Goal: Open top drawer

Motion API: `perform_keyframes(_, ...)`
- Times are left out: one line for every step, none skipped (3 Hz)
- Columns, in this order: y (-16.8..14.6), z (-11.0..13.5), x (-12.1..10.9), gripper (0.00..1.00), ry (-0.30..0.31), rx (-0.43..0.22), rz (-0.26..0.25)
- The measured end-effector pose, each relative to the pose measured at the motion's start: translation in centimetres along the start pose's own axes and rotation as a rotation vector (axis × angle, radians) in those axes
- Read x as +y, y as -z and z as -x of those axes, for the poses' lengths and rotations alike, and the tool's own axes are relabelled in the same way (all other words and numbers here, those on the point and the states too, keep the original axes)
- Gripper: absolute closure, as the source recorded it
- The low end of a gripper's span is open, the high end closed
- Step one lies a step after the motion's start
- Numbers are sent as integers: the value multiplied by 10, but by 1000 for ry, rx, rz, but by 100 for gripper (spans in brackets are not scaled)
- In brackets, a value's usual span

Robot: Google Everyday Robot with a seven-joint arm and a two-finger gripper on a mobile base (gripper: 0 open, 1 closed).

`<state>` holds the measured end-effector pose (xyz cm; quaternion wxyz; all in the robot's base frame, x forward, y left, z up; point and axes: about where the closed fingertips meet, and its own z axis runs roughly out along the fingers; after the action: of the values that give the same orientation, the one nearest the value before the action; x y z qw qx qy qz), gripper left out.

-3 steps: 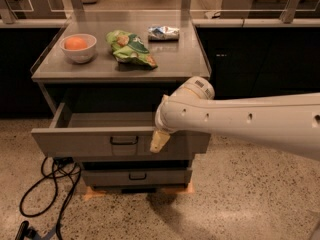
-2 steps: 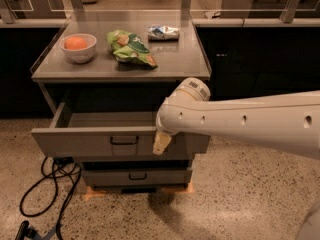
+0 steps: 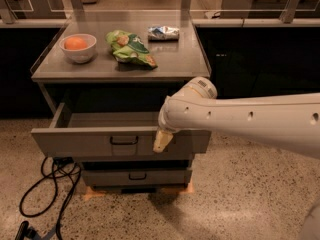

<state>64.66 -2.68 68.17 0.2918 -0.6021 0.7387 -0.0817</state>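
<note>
gripper (image 3: 162,140) hung against the front of the top drawer (image 3: 75,143), just right of its black handle (image 3: 124,140) | grip state: could not tell | top drawer stood pulled out, grey tray showing behind the gripper | smaller drawer (image 3: 100,177) below | bench (image 3: 182,59) above and behind carried a bowl (image 3: 77,49) and a green bag (image 3: 131,48)

One bag, one can, one bowl (image 3: 79,57), one end effector (image 3: 162,140) at top drawer (image 3: 100,143).

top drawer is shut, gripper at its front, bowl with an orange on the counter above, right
No: the camera view shows the top drawer pulled out, its tray interior exposed. The gripper is at its front, and the bowl with an orange sits on the counter above.
</note>
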Motion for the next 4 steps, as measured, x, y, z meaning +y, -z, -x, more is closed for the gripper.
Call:
perform_keyframes(-17, -6, -8, 0, -89, -106, 39)
perform_keyframes(-34, -11, 4, 0, -114, -143, 112)
perform_keyframes(-36, -11, 7, 0, -105, -145, 119)
perform_keyframes(-36, -11, 7, 19, -105, -145, 119)
